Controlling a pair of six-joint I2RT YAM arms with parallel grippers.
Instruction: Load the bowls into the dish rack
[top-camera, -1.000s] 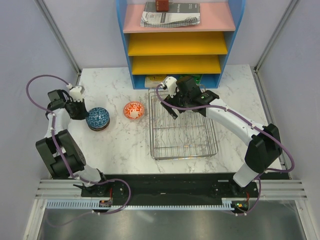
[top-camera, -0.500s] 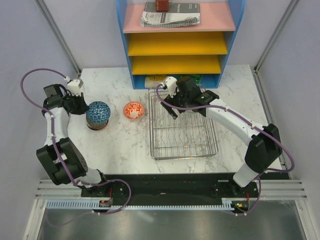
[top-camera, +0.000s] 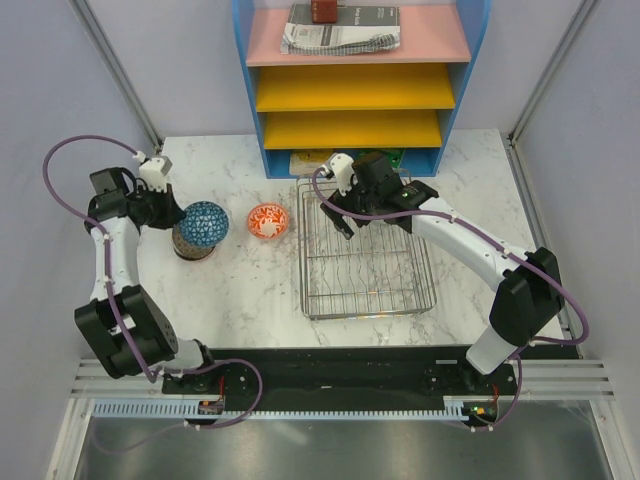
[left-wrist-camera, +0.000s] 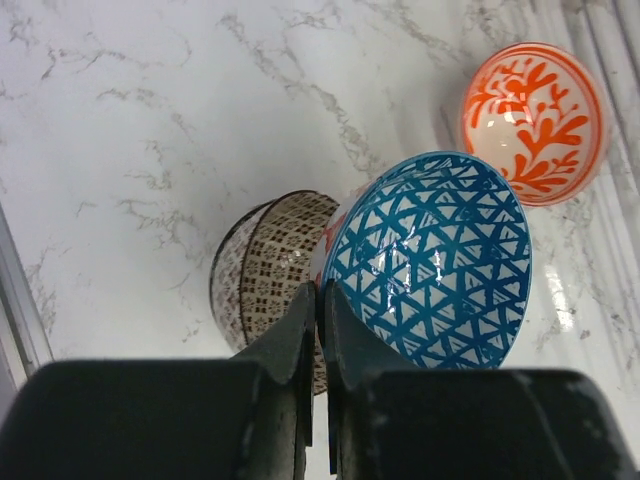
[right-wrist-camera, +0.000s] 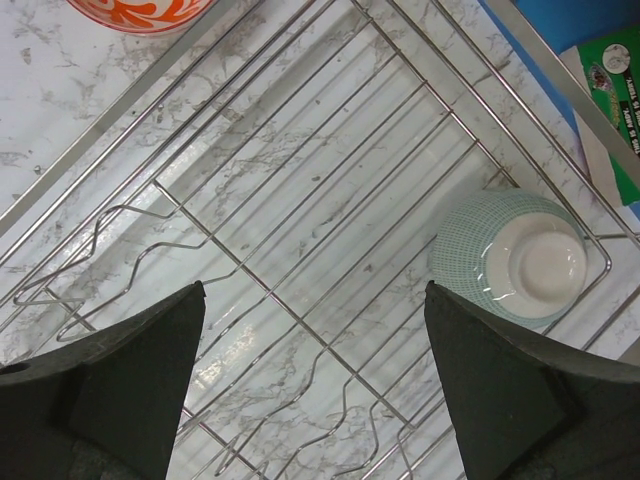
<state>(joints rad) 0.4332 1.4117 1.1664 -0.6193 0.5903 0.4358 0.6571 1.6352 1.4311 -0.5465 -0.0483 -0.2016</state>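
My left gripper (left-wrist-camera: 320, 290) is shut on the rim of the blue patterned bowl (left-wrist-camera: 430, 260), which hangs tilted with its inside facing the wrist camera. Just behind and below it the grey-brown patterned bowl (left-wrist-camera: 265, 265) rests on the marble; a sliver of white and red shows between the two. From above, the blue bowl (top-camera: 203, 224) sits over the grey-brown one (top-camera: 188, 249), left gripper (top-camera: 172, 212) at its left. The red-orange bowl (top-camera: 267, 220) stands upright beside the dish rack (top-camera: 365, 290). My right gripper (right-wrist-camera: 312, 290) hovers open over the rack's far end; the pale green bowl (right-wrist-camera: 520, 257) lies upside down in a rack corner.
A blue-framed shelf unit (top-camera: 350, 100) with pink and yellow trays stands right behind the rack. A green packet (right-wrist-camera: 615, 80) lies under its lowest shelf. Grey walls close in the marble table (top-camera: 240, 300) on the left and right.
My left gripper has lifted the blue bowl off the stack, tipped it on edge and carried it slightly right. The right arm has not moved.
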